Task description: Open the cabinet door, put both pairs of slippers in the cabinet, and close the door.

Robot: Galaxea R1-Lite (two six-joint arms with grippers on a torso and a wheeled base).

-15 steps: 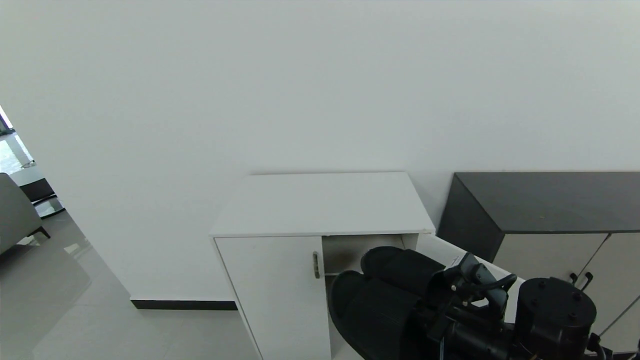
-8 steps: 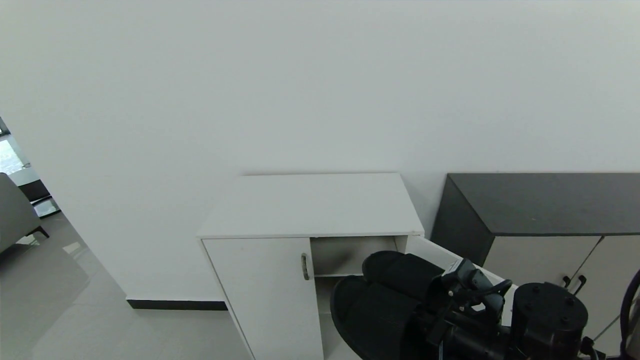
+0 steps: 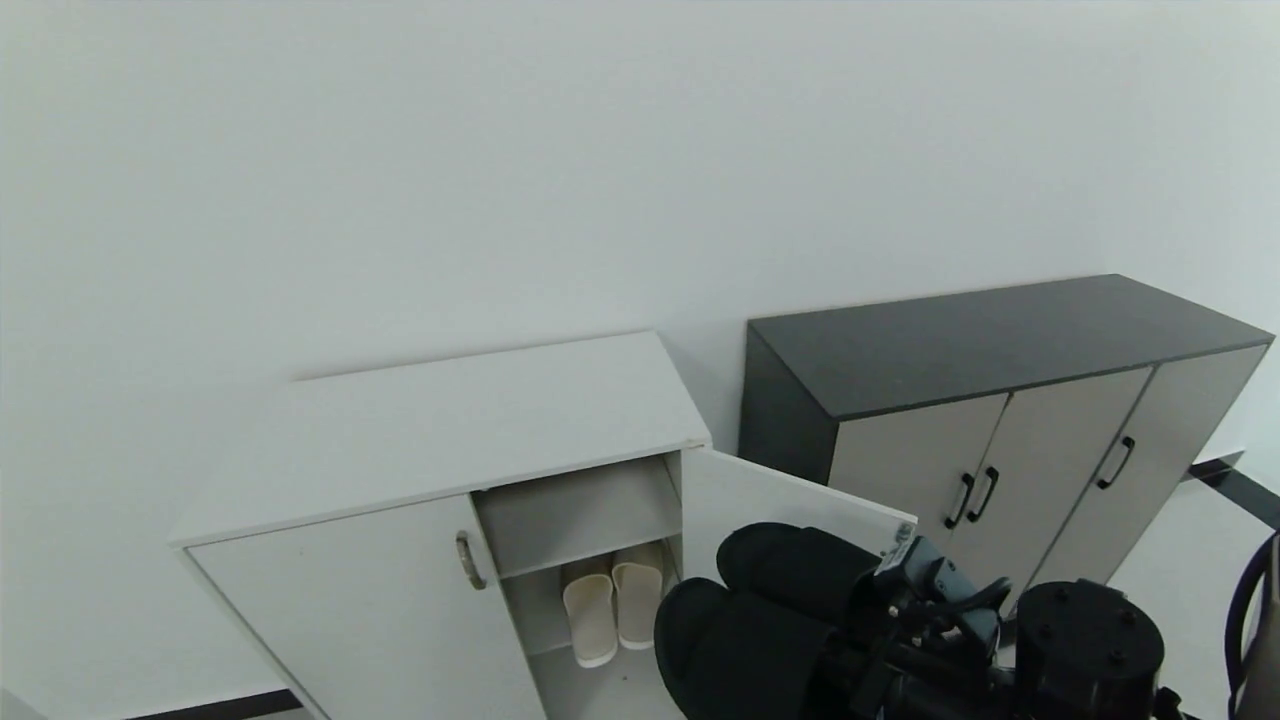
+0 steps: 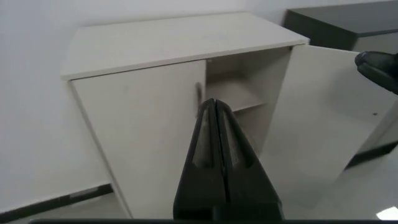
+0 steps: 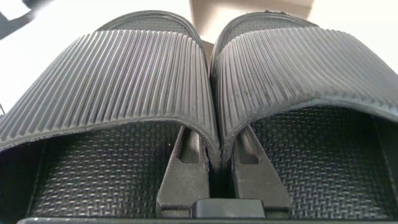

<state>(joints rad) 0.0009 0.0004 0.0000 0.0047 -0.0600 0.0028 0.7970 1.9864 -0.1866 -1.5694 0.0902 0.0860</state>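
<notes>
Black slippers held in front of the open white cabinet

The right end effector point(image 5: 216, 149) is clamped on the touching inner walls of the pair of black slippers point(image 3: 770, 610), which hang at 5 o'clock in the head view, just in front of the open door point(image 3: 790, 505). The white cabinet point(image 3: 450, 430) has its left door point(image 3: 370, 600) closed. A cream pair of slippers point(image 3: 612, 610) stands side by side in the lower compartment under the shelf point(image 3: 580, 520), at 9 o'clock from the black pair. The left end effector point(image 4: 215, 130) has its fingers pressed together on nothing, facing the closed door. A dark cabinet point(image 3: 1000, 400) stands at 3 o'clock from the white one.
</notes>
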